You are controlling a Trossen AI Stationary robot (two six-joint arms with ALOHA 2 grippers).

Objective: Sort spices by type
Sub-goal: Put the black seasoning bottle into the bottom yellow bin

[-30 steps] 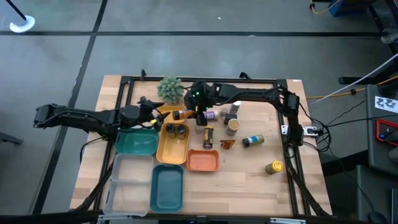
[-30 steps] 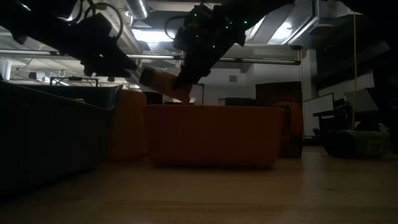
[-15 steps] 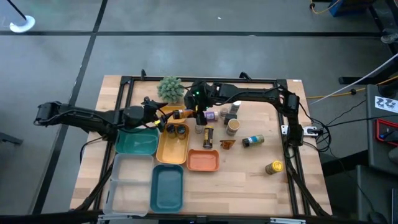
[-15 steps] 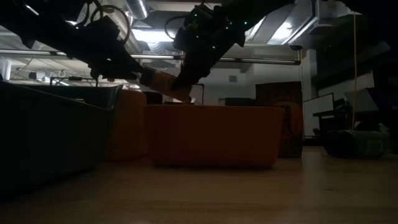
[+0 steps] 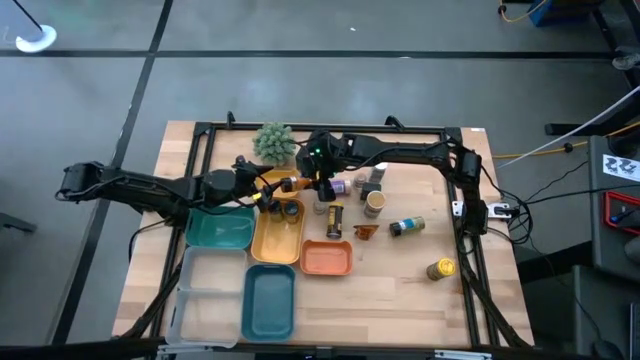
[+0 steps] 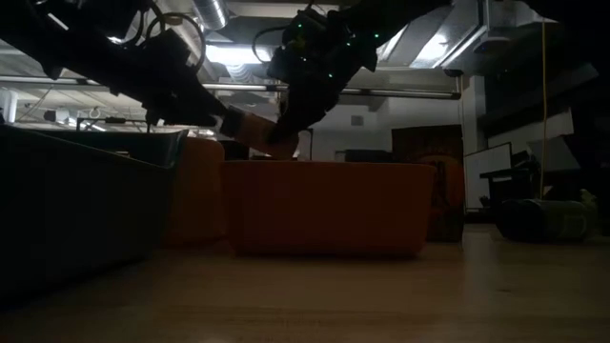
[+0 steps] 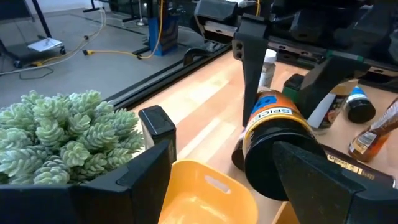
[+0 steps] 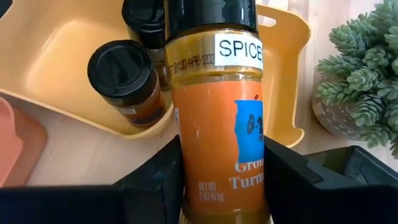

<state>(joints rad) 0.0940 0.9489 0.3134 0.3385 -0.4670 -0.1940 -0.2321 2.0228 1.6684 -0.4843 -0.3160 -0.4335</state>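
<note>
**Turmeric jar mid-handover above the yellow tray**

Your right gripper (image 8: 217, 186) is clamped on the lower body of the ground turmeric jar (image 8: 214, 93), one finger on each side of the orange label, holding it tilted in the air with the black cap pointing away from the wrist. In the high view the jar (image 5: 287, 184) sits at about 12 o'clock of the yellow tray (image 5: 268, 245), just over its far rim. Your left gripper (image 7: 217, 180) has its jaws spread wide on either side of the cap end, not yet touching it.

Treat the jar as a light, rigid plastic cylinder. The smooth label is likely slippery, and the powder inside will shift a little but should not unbalance it. Take it with the left fingers across the upper body just below the cap, clear of the right fingers. Two dark-capped jars (image 8: 127, 78) already stand inside the tray, and the fuzzy green plant (image 5: 273, 141) is at the tray's 12 o'clock, just beyond the jar.
</note>
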